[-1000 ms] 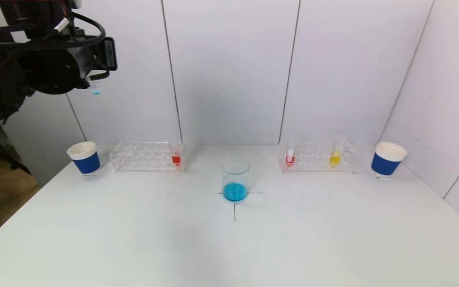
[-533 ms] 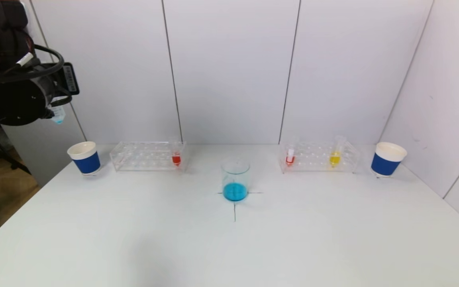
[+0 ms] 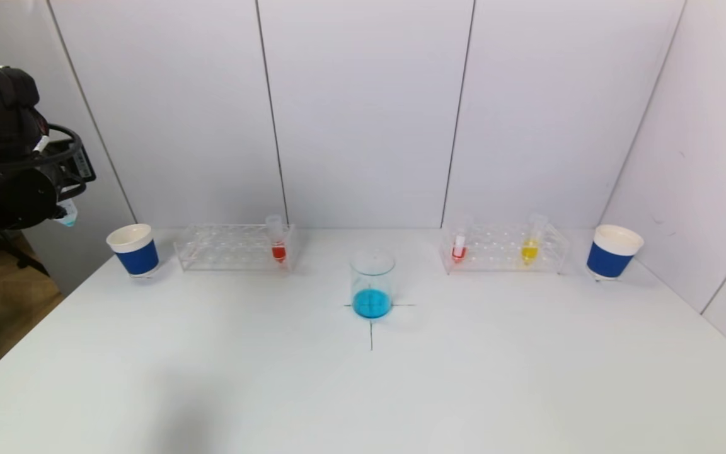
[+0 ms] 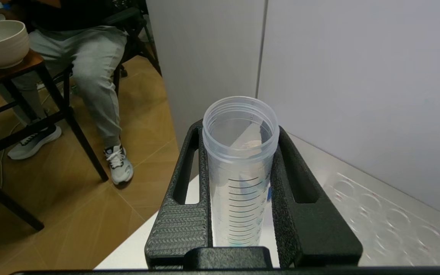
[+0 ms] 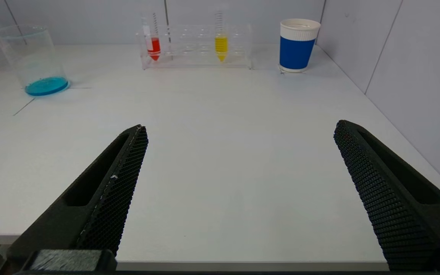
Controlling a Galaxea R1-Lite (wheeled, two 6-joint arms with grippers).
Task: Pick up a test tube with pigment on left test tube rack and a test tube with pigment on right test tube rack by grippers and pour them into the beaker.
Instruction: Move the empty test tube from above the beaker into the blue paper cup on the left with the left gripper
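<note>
At the far left, above and beyond the table's left edge, my left gripper (image 3: 60, 205) is shut on a clear graduated test tube (image 4: 239, 183). The tube looks almost empty, with a blue trace at its tip (image 3: 68, 218). The glass beaker (image 3: 372, 284) with blue liquid stands at the table's middle. The left test tube rack (image 3: 230, 247) holds a red tube (image 3: 278, 243). The right test tube rack (image 3: 505, 249) holds a red tube (image 3: 459, 247) and a yellow tube (image 3: 530, 244). My right gripper (image 5: 239, 128) hangs open over the table's front edge, out of the head view.
A blue-banded paper cup (image 3: 134, 250) stands left of the left rack, just below my left arm. A second one (image 3: 613, 252) stands right of the right rack. Walls close the back and right. Off the table's left lie a wooden floor, a chair and a seated person (image 4: 86, 68).
My left arm has swung left and downward with the tube, from high over the left rack to beyond the left cup. The right gripper has not moved.
</note>
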